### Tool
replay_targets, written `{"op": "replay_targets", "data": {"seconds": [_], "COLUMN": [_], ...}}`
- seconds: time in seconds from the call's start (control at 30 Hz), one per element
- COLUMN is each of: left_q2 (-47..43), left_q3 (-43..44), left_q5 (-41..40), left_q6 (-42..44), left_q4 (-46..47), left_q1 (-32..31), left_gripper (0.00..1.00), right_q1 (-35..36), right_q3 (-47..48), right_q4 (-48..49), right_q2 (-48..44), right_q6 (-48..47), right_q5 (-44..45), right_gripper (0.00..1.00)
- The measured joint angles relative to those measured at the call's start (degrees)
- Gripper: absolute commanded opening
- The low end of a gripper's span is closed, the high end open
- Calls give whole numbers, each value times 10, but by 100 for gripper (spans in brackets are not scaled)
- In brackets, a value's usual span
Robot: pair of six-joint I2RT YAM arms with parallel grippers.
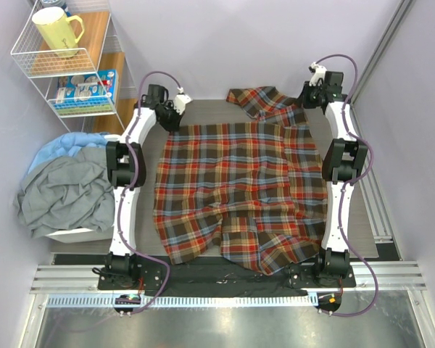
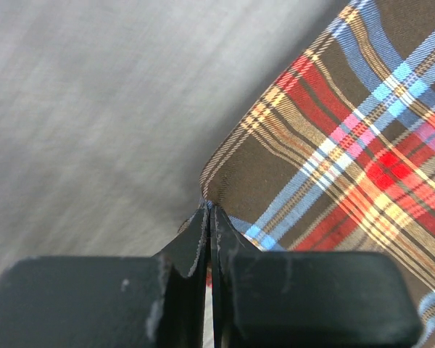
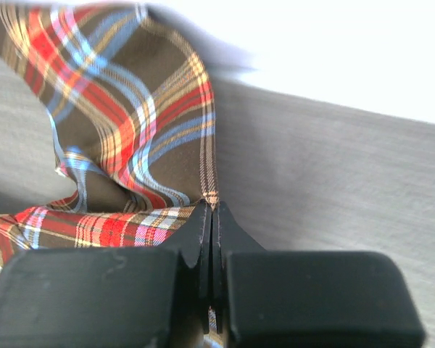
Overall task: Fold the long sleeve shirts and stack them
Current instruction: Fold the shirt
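fingers (image 2: 191,245) of left gripper (image 2: 209,212) and right gripper (image 3: 211,212) are clamped on corners of the plaid shirt (image 1: 239,188); its spread is shown only overhead.

Overhead view, wrist views close on shirt (image 1: 239,188)

Pretty plain setup tbh: a grey wood-grain surface (image 1: 203,112) boxed in by pale, lavender-ish walls (image 1: 225,36), all lit bright and even with barely any shadows. Far left corner has a white wire shelf rack (image 1: 54,72) with wooden boards, a yellow mug (image 1: 56,30) up top and a blue-and-white box (image 1: 87,87) one level down, and just in front of it a white bin (image 1: 72,234) is stuffed with grey and light blue cloth (image 1: 65,188). Near edge is an aluminium rail (image 1: 65,278) with a shiny metal sheet (image 1: 217,326) below it.
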Motion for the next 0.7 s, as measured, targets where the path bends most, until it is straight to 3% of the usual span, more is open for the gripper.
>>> {"op": "replay_targets", "data": {"seconds": [0.33,0.7], "left_q2": [-81,-199], "left_q3": [-50,-183], "left_q5": [-4,43], "left_q6": [-18,58], "left_q4": [76,81], "left_q1": [9,21], "left_gripper": [0,0], "right_q1": [0,-14], "right_q3": [1,-167], "right_q4": [69,61], "right_q2": [-21,-215], "right_q6": [15,11], "right_q5": [16,-26], "right_gripper": [1,1]}}
